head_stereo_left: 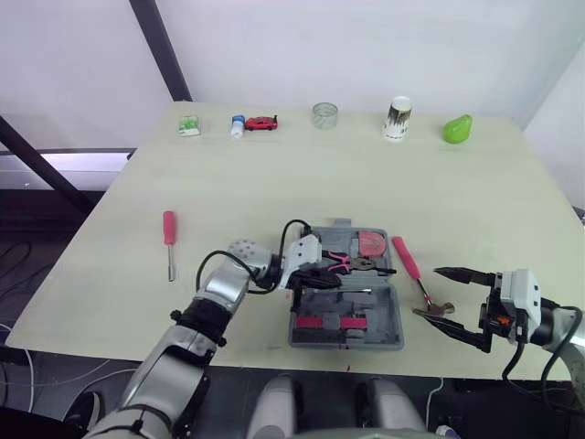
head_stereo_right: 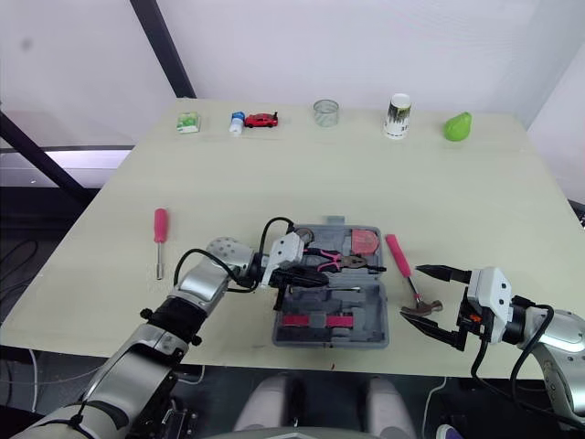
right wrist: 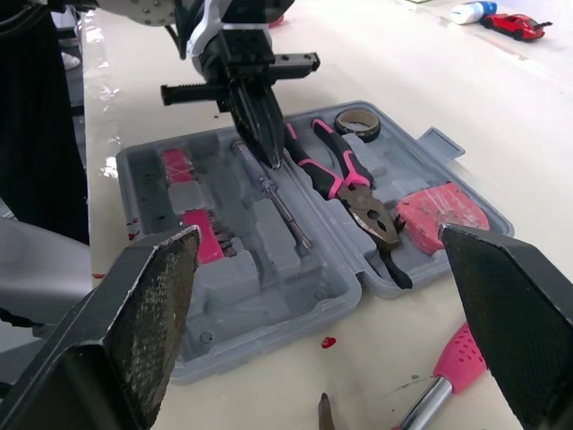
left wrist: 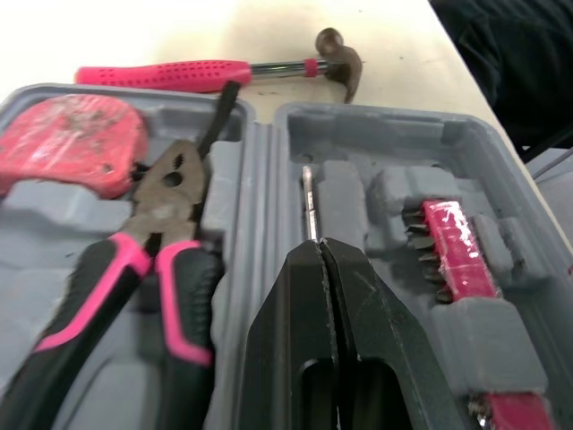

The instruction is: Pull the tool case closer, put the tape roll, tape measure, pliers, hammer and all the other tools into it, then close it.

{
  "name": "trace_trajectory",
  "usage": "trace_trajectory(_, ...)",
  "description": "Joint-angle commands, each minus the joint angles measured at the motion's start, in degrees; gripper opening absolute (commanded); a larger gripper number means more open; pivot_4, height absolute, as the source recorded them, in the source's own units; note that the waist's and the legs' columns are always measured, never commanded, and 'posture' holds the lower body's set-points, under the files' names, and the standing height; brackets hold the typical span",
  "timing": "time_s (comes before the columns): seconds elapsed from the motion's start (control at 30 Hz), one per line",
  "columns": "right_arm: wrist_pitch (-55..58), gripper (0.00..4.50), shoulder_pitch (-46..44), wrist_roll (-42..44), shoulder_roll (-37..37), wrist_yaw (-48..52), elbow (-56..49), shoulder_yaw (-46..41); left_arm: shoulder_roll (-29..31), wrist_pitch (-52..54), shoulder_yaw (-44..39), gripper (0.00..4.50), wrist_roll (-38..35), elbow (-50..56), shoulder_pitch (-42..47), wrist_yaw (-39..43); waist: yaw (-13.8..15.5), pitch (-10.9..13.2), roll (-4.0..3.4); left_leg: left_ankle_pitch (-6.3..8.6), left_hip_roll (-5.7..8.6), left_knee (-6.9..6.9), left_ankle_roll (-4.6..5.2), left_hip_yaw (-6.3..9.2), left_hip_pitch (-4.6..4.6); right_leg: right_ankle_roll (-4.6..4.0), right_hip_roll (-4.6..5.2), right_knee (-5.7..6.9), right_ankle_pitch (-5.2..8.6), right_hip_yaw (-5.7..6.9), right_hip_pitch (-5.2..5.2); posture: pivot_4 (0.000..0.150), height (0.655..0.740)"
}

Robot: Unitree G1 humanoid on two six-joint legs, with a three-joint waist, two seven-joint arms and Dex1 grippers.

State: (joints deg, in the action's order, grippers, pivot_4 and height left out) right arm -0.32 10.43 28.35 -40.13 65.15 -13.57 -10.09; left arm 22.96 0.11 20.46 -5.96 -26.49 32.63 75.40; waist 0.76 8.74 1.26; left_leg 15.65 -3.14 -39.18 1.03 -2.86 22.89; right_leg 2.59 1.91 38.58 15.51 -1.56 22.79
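Where the tool case (head_stereo_left: 388,315) sits: open and flat on the table (head_stereo_left: 274,183), close to the front edge, with both grey halves facing up.
Far half: pliers (left wrist: 152,233) with pink-and-black handles lie here, their nose just beside a red tape measure (head_stereo_left: 370,242). A tape roll (right wrist: 360,122) lies in the corner by the handle ends.
Near half: a red bit holder (left wrist: 452,246) sits in its slot, and a thin metal shaft (left wrist: 308,202) lies in the groove beside the hinge.
Left gripper (left wrist: 320,249): it is over the case, with its 2 black fingers pressed together and the tips down at the metal shaft. They do not pinch the shaft.
Right gripper (head_stereo_left: 435,294): it is just right of the case by the front edge, with its 2 fingers spread wide and nothing in them. In the head views the hammer's head lies between the fingers.
Hammer (head_stereo_left: 406,257): it lies on the table just beside the case's right side, pink handle pointing away and head toward the front edge.
Screwdriver (head_stereo_left: 169,242): it has a pink handle and lies on the table well apart from the case, to its left.
Far edge: 6 things stand in a row, namely a small green box (head_stereo_left: 189,124), a little bottle (head_stereo_left: 238,125), a red toy car (head_stereo_left: 261,122), a clear cup (head_stereo_left: 324,114), a white cup (head_stereo_left: 397,119) and a green pear (head_stereo_left: 457,128).
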Motion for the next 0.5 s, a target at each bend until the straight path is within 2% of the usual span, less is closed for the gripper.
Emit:
trace_trajectory(0.03, -0.7, 4.5, 0.6, 0.4, -0.2, -0.4, -2.1, -1.4, -0.5, -2.0, 0.3, 0.06, 0.9, -1.2, 0.2, 0.4, 0.0, 0.0, 0.0, 0.0, 0.0, 0.0, 0.0, 0.0, 0.0, 0.0, 0.0, 0.0, 0.0, 0.0, 0.0, 0.15, 0.74)
trace_trajectory(0.5, -0.4, 4.5, 1.1, -0.2, -0.3, -1.3, -2.9, -1.0, -0.9, -3.7, 2.0, 0.06, 6.2, -5.1, -0.5, -1.3, 0.0, 0.0, -0.01, 0.0, 0.0, 0.0, 0.0, 0.0, -0.01, 0.0, 0.0, 0.0, 0.0, 0.0, -0.01, 0.15, 0.74)
